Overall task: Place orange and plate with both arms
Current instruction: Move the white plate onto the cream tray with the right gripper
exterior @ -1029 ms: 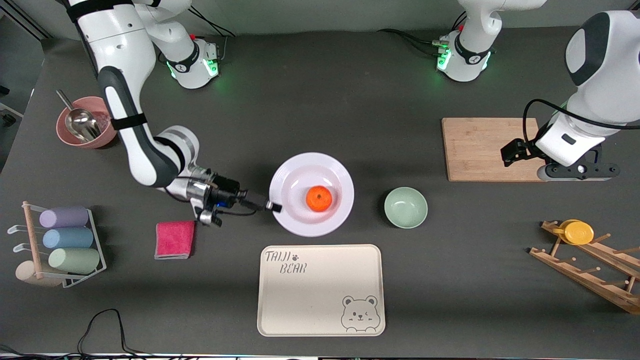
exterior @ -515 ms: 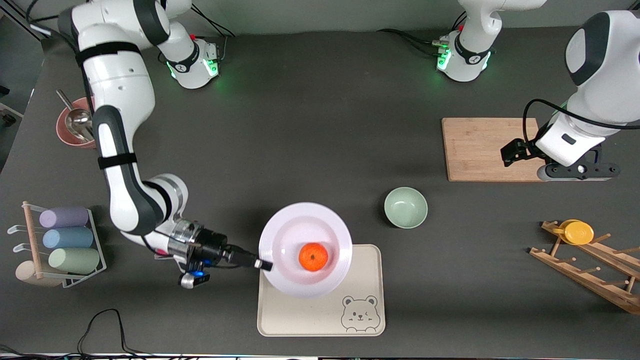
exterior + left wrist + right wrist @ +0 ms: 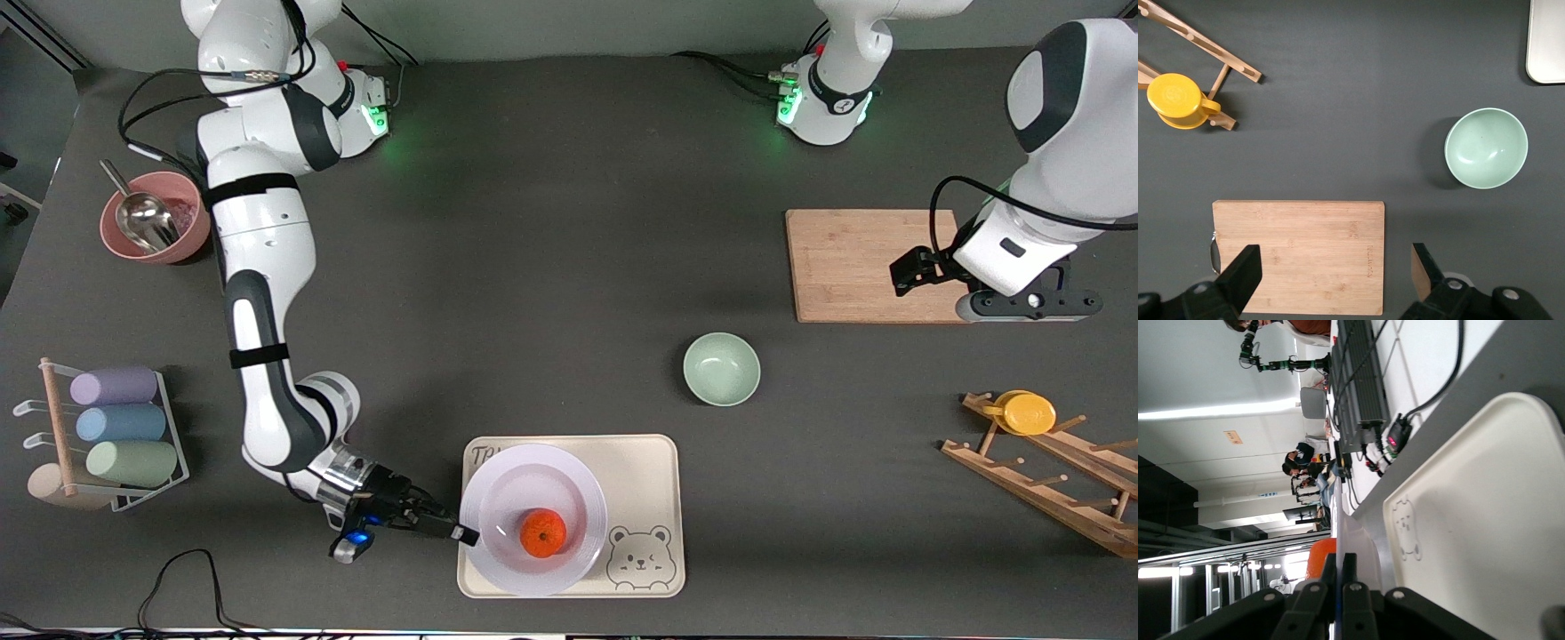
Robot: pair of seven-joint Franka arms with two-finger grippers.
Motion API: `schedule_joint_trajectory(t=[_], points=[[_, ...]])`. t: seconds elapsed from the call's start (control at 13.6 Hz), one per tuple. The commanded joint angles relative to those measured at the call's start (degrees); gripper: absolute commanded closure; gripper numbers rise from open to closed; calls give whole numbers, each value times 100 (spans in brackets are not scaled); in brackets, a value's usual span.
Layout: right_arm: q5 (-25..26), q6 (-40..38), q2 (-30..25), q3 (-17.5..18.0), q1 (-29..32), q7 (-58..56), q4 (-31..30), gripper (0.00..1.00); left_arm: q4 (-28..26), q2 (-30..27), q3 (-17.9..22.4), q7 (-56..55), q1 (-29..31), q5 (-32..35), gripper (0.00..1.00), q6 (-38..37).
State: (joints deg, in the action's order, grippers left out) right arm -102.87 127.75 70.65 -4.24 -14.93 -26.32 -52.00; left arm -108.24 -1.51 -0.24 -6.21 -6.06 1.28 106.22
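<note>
The pale lavender plate (image 3: pixel 533 498) carries the orange (image 3: pixel 543 533) and is over the cream bear-printed tray (image 3: pixel 640 471), on its half toward the right arm's end. I cannot tell whether the plate rests on the tray. My right gripper (image 3: pixel 462 534) is shut on the plate's rim. In the right wrist view the gripper (image 3: pixel 1340 573) pinches the thin plate (image 3: pixel 1361 543), with the orange (image 3: pixel 1319 559) past it and the tray (image 3: pixel 1471 520) beside it. My left gripper (image 3: pixel 1031 304) waits open and empty over the wooden cutting board (image 3: pixel 853 262); its wrist view shows its gripper (image 3: pixel 1331 277) above the board (image 3: pixel 1298 257).
A mint-green bowl (image 3: pixel 721 368) stands between tray and board, also in the left wrist view (image 3: pixel 1486 148). A wooden rack with a yellow cup (image 3: pixel 1029 412) is at the left arm's end. A pink bowl with a scoop (image 3: pixel 151 218) and a cup rack (image 3: pixel 116 427) are at the right arm's end.
My right arm has carried the plate with the orange toward the front camera, from the bare table to over the tray. The left arm has not moved.
</note>
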Motion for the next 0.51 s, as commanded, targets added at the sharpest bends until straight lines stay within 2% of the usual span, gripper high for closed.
schedule_joint_trajectory(t=[0.0,0.44], points=[[83,478,343,168,-203,-188,419,100,-48,-86,-20,120,52,-84,0,-22],[74,654,519,204,-361,-962,366,100,-40,-86,-20,120,52,-92,0,-13]])
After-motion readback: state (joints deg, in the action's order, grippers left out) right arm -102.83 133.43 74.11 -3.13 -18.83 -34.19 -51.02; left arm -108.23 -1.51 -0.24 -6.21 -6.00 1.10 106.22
